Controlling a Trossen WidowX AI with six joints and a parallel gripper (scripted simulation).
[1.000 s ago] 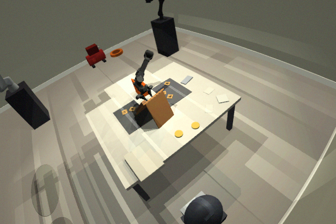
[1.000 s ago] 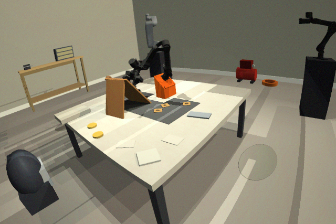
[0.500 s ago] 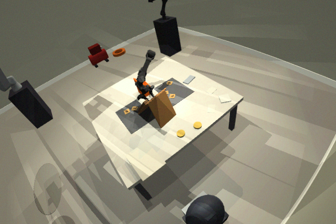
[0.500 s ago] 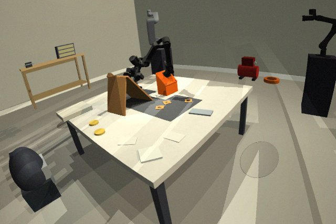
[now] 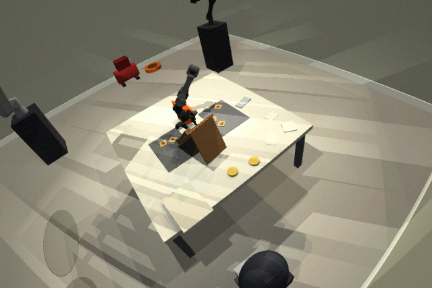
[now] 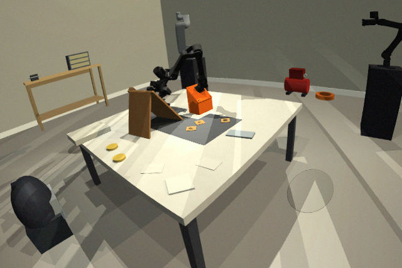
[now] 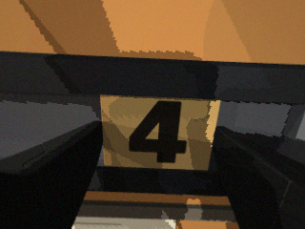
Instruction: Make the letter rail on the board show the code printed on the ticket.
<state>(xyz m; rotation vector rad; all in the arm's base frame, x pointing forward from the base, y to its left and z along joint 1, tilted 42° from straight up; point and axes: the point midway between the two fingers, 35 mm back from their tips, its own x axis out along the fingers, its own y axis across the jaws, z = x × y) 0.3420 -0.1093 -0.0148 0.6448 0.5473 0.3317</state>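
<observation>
My gripper [image 7: 158, 132] [image 5: 188, 125] is shut on a tan tile marked 4 [image 7: 197, 155], at the slanted brown board [image 5: 209, 139] [image 6: 139, 114]. In the wrist view the tile sits between an upper dark band [image 7: 143, 77] and a lower dark band [image 7: 157, 181] of the rail; whether it is fully home is not visible. Loose tiles lie on the dark mat: two left of the board [image 5: 163, 143] [image 5: 173, 139] and three on its other side [image 5: 218, 106] [image 5: 221, 123] [image 6: 199, 122]. The ticket's code and the rail's other contents cannot be read.
An orange arm base [image 6: 200, 104] stands behind the board. Two yellow discs [image 5: 254, 160] [image 5: 232, 170] lie near the table edge. A grey-blue slab [image 5: 243, 102] [image 6: 240, 134], thin pale sheets [image 5: 271, 139] and a pale panel [image 5: 188, 208] also lie on the table.
</observation>
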